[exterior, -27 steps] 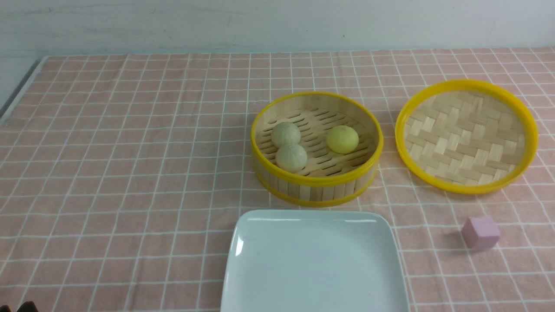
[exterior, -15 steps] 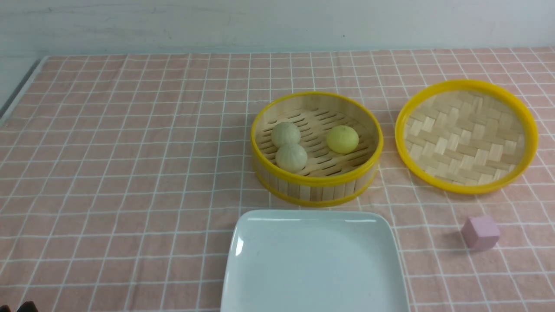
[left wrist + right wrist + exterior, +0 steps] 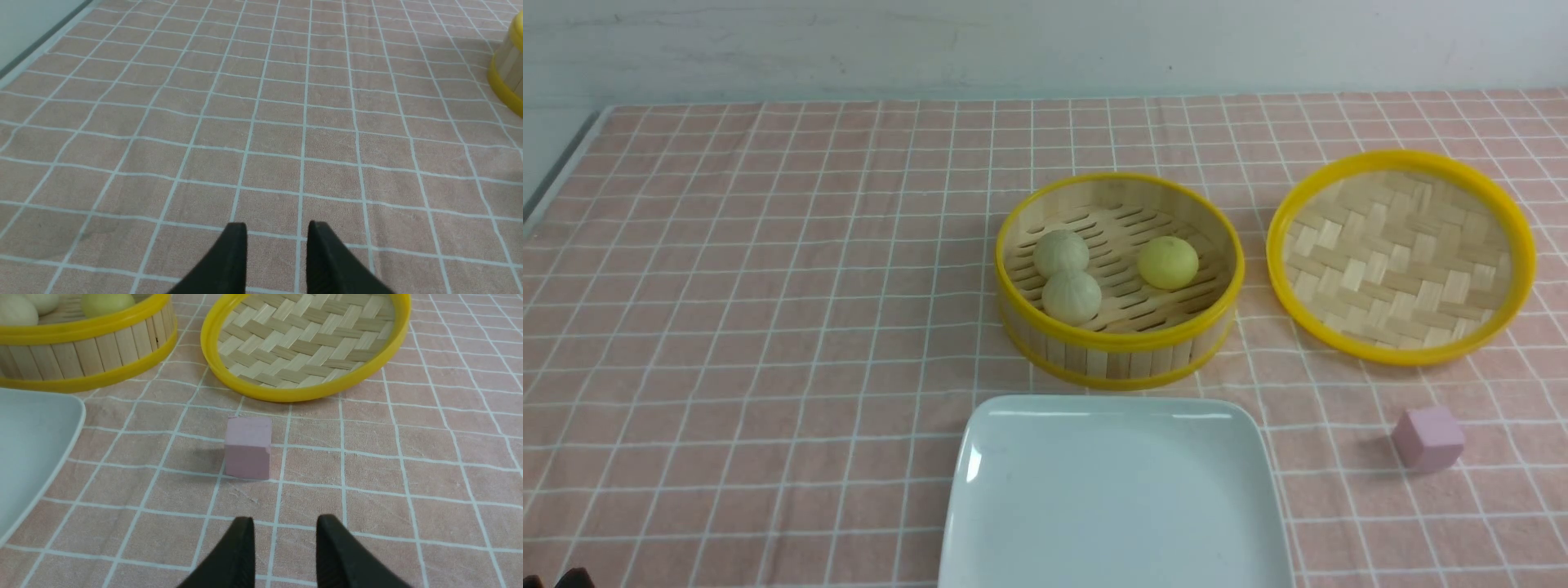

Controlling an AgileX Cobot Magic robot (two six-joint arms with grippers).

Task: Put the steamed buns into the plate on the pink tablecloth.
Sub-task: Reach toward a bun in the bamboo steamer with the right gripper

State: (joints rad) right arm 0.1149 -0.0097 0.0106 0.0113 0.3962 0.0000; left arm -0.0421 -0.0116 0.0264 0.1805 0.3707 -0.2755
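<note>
Three steamed buns (image 3: 1072, 297) sit in the open steamer basket (image 3: 1119, 347), centre of the front view. Two pale ones touch each other on its left side; the yellow bun (image 3: 1168, 262) sits apart on the right. None is on the plate yet. The lid (image 3: 1401, 257) lies upturned to the right of the basket, likely set aside to give access from above.

The plate (image 3: 1111, 490) is white and bare, lower centre, just in front of the basket on the pink tablecloth (image 3: 768, 327). That makes a short carry, which is probably why it sits there. Its near edge is cut off by the bottom of the frame.

A small pink cube (image 3: 1427, 438) sits lower right, near the lid. It is no part of the job.

Left gripper (image 3: 277, 228): fingers parted a little, nothing between them, low over bare cloth and well apart from the basket. Only a sliver of the basket shows in its wrist view. Right gripper (image 3: 285, 522): likewise parted and empty, near the cube. Judged: neither has begun a reach.

The arms themselves are out of the front view. A dark scrap (image 3: 572, 578) at its lower left corner is too small to name. The bun pleats are hard to make out.
</note>
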